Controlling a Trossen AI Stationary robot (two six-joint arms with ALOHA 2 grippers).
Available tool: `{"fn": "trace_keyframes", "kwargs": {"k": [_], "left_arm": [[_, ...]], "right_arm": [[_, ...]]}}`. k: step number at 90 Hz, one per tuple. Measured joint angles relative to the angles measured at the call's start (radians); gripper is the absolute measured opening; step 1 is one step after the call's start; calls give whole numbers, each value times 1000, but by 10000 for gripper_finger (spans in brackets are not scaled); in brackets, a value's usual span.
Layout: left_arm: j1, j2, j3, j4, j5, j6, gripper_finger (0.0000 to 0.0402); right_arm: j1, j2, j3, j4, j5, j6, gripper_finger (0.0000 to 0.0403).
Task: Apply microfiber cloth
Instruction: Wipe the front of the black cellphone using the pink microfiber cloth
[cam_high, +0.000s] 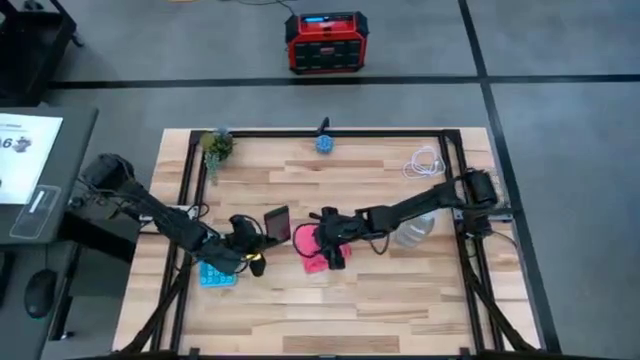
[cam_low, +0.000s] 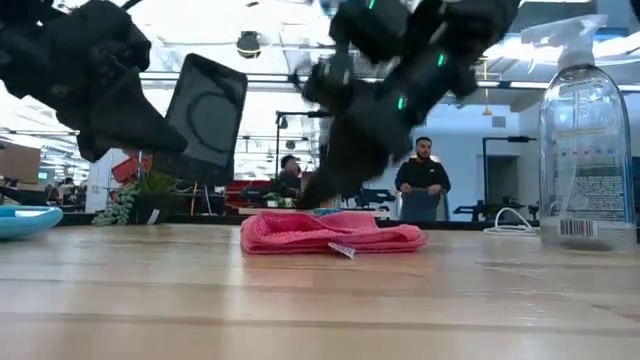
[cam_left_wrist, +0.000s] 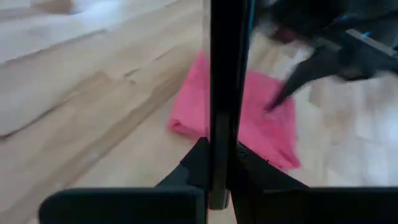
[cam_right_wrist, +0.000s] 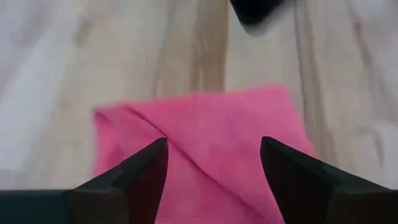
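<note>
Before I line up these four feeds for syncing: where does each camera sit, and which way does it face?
High view: overhead, looking straight down; both arms, microfiber cloth at centre.
Low view: table height, looking level into the room; both arms overhead, left gripper holding up the phone.
Left wrist view: looks past the edge-on phone at the cloth.
Right wrist view: points down; right gripper open above the cloth.
All four share the cloth.

Bare table (cam_high: 400, 290) fills the lower middle of the high view. At centre, the held phone (cam_high: 277, 224) and spray bottle (cam_high: 412, 230) flank the microfiber cloth (cam_high: 312, 250).
</note>
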Motion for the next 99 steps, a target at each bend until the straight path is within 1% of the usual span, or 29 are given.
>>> {"fn": "trace_keyframes", "kwargs": {"k": [9, 17, 24, 33, 36, 38, 42, 49, 58, 63, 68, 74, 86, 94, 99], "left_arm": [[5, 1, -10, 21, 1, 16, 11], [5, 0, -10, 39, 7, 20, 11], [5, 0, -10, 44, 20, 24, 11], [5, 0, -10, 45, 28, 16, 11], [5, 0, -10, 46, 28, 8, 11], [5, 0, -10, 46, 28, 4, 11], [5, 0, -10, 46, 28, -6, 11], [9, 1, -10, 47, 28, -26, 11], [15, 1, -10, 55, 33, -30, 11], [17, 15, -10, 98, 35, -13, 11], [21, 37, -10, 172, 51, 29, 11], [39, 73, -9, 283, 93, 94, 11], [88, 172, -9, 501, 190, 191, 11], [110, 234, -7, 622, 250, 230, 11], [120, 265, 5, 659, 284, 247, 11]], "right_arm": [[-18, 59, 4, 25, -21, 24, 229], [-21, 95, 6, 43, -32, 45, 197], [-12, 108, 7, 45, -32, 61, 141], [12, 103, 6, 40, -19, 70, 43], [23, 87, 6, 30, -2, 69, 23], [31, 77, 5, 23, 17, 69, 17], [51, 55, 1, 5, 71, 78, 15], [87, 1, -6, -42, 203, 89, 12], [139, -96, -4, -41, 422, 89, 4], [167, -151, -1, -21, 544, 80, 4], [189, -190, -1, 24, 620, 38, 4], [214, -216, -1, 114, 652, -61, 3], [254, -242, 0, 317, 653, -271, 2], [249, -241, 0, 332, 651, -318, 1], [235, -237, -1, 312, 651, -318, 1]]}}
